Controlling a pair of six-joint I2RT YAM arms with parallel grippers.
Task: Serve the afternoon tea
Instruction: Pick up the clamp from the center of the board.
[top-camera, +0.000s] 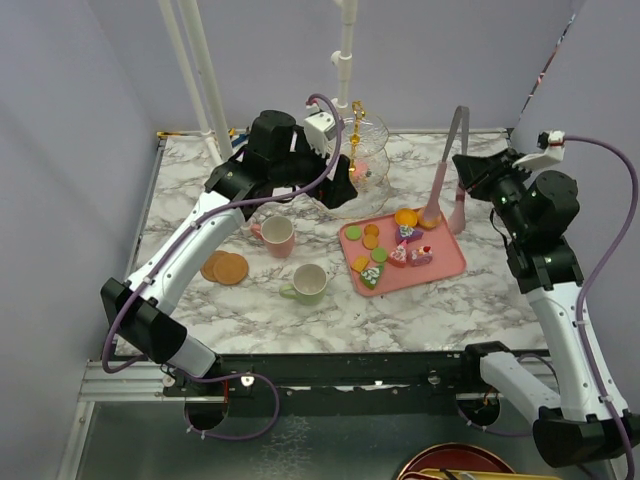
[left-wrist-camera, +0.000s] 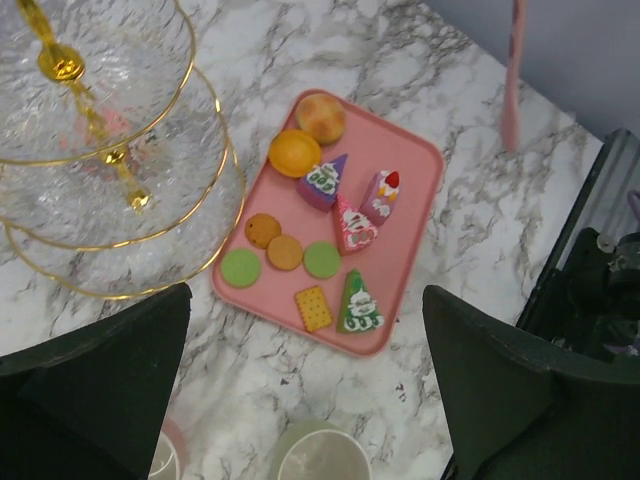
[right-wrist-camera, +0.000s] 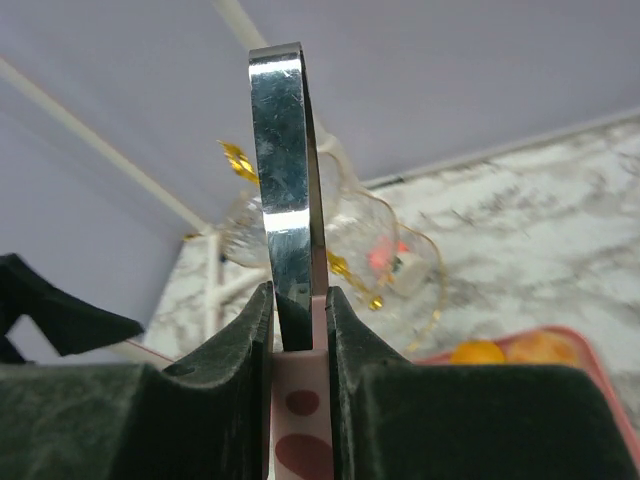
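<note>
The glass stand (top-camera: 368, 150) stands upright at the back of the desk (top-camera: 450, 310), and a tier appears to hold something. The cakes and macarons (left-wrist-camera: 322, 182) lie on the pink tray (left-wrist-camera: 398, 255) just beside it, to the right. A reddish patch shows through the glass; whether it is a piece cannot be told. The pink mug (top-camera: 275, 235) and green mug (top-camera: 308, 283) sit on bare marble near the coasters (top-camera: 225, 267), not on them.

The right pincer (right-wrist-camera: 297, 320) is clamped on the pink-handled tongs (right-wrist-camera: 285, 180), whose tips hang over the far right corner of the tray. The left pincer (left-wrist-camera: 307, 300) is spread wide, holding nothing, close by the stand.

Risks, as judged:
- A wedge cake could slip or tip from the smooth tong blades during transfer.
- The long tongs could strike a gold rim or the stem when reaching in.
- The left arm, so near the glass, could nudge the stand.

Count:
- One stand, three tiers.
- Eleven pieces on the tray: four wedge cakes, six round pieces, one square biscuit.
- Two mugs.
- Two coasters, touching each other.
- One pair of tongs.
</note>
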